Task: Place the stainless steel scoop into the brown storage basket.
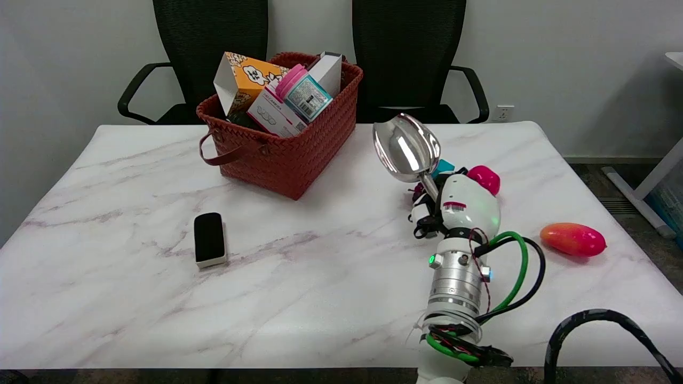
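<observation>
Standing at the table's far left, the brown storage basket (283, 154) is already crowded with boxes and does not have the scoop yet. To its right, the stainless steel scoop (408, 149) is lifted, its bowl above the right hand (459, 205), so the carry and release remain. The fingers seem closed around the handle, though the palm hides them.

Boxes (277, 101) crowding basket (299, 165); table (331, 277) between bare
</observation>
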You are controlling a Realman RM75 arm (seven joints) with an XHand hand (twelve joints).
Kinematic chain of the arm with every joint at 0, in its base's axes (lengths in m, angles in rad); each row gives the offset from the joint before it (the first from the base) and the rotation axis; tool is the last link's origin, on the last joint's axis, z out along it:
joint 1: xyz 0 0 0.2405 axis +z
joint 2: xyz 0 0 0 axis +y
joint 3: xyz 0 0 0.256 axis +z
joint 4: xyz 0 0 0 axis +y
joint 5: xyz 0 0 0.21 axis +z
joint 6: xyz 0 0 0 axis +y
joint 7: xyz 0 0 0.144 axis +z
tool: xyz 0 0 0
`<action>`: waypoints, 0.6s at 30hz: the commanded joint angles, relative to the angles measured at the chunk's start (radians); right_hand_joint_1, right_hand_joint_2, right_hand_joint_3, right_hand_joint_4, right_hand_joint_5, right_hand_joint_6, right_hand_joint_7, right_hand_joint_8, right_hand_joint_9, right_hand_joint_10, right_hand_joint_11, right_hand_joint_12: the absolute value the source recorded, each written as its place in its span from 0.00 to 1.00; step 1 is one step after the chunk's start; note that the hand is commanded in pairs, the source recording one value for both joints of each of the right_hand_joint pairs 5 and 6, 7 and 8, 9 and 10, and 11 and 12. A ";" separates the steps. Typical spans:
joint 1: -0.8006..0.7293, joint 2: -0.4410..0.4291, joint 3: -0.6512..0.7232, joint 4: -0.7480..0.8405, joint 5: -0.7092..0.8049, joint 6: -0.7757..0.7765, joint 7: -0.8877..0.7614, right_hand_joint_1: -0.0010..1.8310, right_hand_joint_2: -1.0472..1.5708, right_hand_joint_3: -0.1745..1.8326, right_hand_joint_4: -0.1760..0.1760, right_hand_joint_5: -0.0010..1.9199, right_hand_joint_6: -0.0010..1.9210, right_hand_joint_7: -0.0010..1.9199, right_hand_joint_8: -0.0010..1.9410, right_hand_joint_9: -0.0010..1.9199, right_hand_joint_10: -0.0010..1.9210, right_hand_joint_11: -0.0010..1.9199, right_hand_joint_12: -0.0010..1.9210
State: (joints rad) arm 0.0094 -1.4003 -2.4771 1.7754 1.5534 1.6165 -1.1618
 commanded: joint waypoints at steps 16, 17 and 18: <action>0.003 0.168 0.138 -0.372 -0.391 0.035 0.365 0.49 1.00 0.59 0.50 1.00 1.00 1.00 0.99 1.00 1.00 1.00 1.00; 0.003 0.171 0.145 -0.380 -0.391 0.037 0.372 0.49 1.00 0.59 0.50 1.00 1.00 1.00 0.99 1.00 1.00 1.00 1.00; 0.003 0.174 0.152 -0.389 -0.393 0.038 0.379 0.49 1.00 0.59 0.50 1.00 1.00 1.00 0.99 1.00 1.00 1.00 1.00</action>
State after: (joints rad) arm 0.0083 -1.2866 -2.4127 1.5865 1.3141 1.6168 -0.9840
